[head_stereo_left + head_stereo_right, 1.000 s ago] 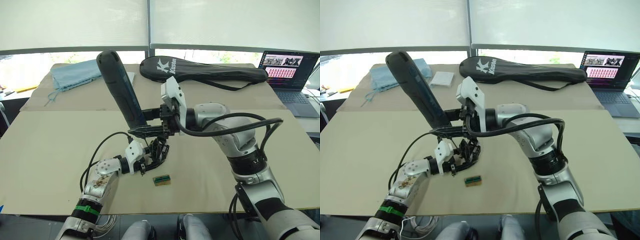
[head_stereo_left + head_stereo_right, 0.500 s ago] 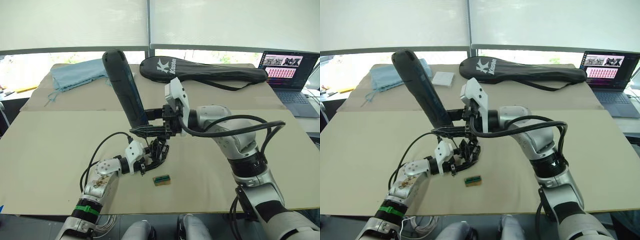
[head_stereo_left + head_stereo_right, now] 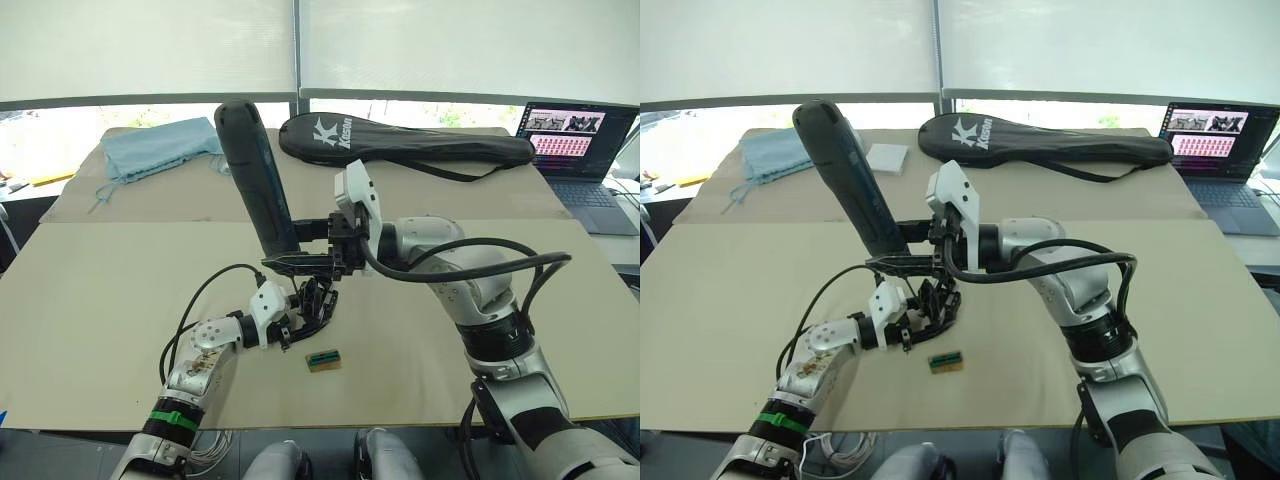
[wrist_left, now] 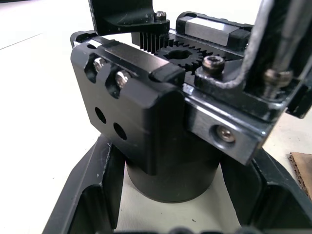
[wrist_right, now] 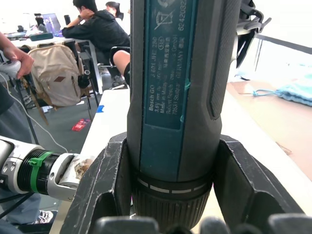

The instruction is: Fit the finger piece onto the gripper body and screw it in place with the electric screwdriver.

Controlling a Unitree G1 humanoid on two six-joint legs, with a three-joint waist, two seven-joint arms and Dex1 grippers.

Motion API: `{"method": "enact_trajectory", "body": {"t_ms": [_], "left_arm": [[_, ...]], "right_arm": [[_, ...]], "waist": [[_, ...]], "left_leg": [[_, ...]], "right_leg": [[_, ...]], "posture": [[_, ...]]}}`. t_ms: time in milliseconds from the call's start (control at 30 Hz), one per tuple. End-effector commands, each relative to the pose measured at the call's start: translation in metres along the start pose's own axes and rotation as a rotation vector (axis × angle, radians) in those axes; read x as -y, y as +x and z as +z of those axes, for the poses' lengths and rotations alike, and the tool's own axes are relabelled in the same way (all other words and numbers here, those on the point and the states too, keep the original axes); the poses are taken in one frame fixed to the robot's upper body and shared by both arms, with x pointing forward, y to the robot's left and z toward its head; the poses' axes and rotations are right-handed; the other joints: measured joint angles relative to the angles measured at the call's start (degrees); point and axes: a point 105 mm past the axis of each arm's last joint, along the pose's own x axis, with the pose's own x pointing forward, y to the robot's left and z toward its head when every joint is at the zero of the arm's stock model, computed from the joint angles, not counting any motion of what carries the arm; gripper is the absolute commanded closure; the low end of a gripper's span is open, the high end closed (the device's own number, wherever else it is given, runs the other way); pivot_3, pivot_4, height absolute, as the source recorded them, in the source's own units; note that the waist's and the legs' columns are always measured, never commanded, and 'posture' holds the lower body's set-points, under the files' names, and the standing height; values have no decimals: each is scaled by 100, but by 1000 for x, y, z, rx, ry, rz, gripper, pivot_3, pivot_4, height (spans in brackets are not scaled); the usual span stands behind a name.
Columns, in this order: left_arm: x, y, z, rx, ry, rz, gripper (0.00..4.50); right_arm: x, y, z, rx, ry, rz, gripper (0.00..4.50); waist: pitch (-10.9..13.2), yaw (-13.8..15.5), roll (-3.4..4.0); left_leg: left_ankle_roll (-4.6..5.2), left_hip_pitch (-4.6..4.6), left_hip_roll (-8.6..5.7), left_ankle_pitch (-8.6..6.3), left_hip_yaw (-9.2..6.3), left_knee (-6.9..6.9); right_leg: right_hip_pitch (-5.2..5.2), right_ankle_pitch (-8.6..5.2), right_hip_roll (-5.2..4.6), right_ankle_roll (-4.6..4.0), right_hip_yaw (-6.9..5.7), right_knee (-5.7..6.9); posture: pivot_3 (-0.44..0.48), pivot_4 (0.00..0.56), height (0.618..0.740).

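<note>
I had the right gripper (image 3: 300, 250) clamped round the lower barrel of the electric screwdriver (image 3: 255, 175), its fingers closed on the tool just above the collar, as the right wrist view showed plainly. The tool stood tilted, its butt leaning toward the far left, and the bit end pointed down at the gripper body (image 3: 316, 303). That body sat on the tan table (image 3: 100, 290) near its middle, with the left gripper (image 3: 300, 322) closed around its round base, one finger on either side in the left wrist view.

I could not make out the finger piece as a separate part from the head cameras; it was lost in the dark cluster of the body. The left wrist view showed screw heads and a toothed gear on top of the gripper body (image 4: 161, 126), but not whether the bit was seated in any of them.

My worry was the lean of the tool. If I drove it at that angle, I judged the bit could cam out of the screw head or cross-thread the screw. The torque might also twist the round base within the left gripper's hold. The small tan-and-green block (image 3: 323, 359) lay just near of the body, close enough to be nudged.
</note>
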Motion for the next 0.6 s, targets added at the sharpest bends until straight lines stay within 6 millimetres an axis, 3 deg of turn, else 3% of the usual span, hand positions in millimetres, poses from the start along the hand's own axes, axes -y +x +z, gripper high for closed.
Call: {"method": "enact_trajectory", "body": {"t_ms": [33, 600], "left_arm": [[12, -3, -24, -90, -68, -35, 2190], [13, -8, -26, -102, -77, -35, 2190]], "right_arm": [[0, -4, -4, -1, -19, -22, 2584], [2, -10, -16, 72, -37, -99, 2584]], "waist": [[-2, -3, -1], [-7, -70, -3]], "left_leg": [[0, 1, 0, 0, 0, 0], [-5, 56, 3, 2, 0, -28]], "right_leg": [[0, 0, 0, 0, 0, 0], [44, -4, 3, -2, 18, -12]], "posture": [[0, 150, 740], [0, 150, 740]]}}
